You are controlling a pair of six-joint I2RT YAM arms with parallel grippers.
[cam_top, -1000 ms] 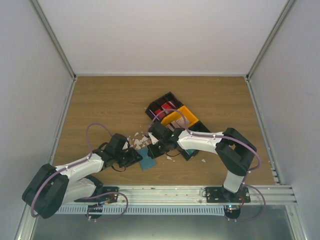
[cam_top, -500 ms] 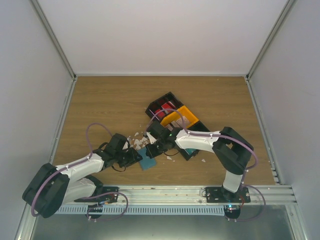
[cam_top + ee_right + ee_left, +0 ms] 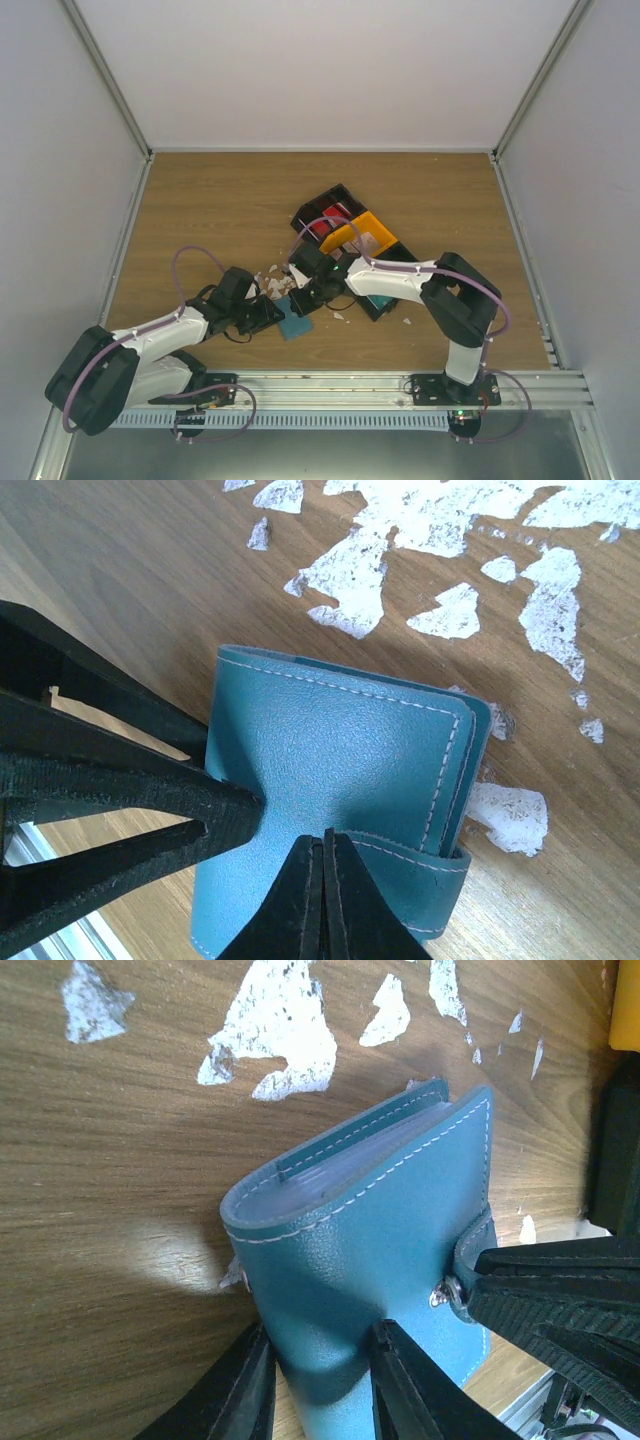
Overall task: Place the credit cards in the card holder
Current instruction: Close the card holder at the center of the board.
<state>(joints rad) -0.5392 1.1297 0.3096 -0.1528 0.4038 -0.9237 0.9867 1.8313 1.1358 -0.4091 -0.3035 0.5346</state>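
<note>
The teal card holder (image 3: 380, 1250) lies folded shut on the wood, with pale pocket edges showing at its open side. My left gripper (image 3: 320, 1385) is part open at its folded edge, one finger on each side. My right gripper (image 3: 325, 900) is shut on the holder's snap strap (image 3: 430, 880), and its fingers (image 3: 560, 1305) show in the left wrist view beside the metal snap. In the top view the holder (image 3: 296, 322) sits between the left gripper (image 3: 272, 316) and the right gripper (image 3: 305, 298). Red credit cards (image 3: 322, 224) lie in a black tray behind.
The black divided tray (image 3: 345, 198) with an orange compartment (image 3: 362, 232) stands just behind the right arm. Irregular white scraps (image 3: 275, 280) are stuck on the wood around the holder. Grey walls enclose the table on three sides.
My right arm has shifted slightly to the left at the holder. The left arm and the holder have hardly moved.
</note>
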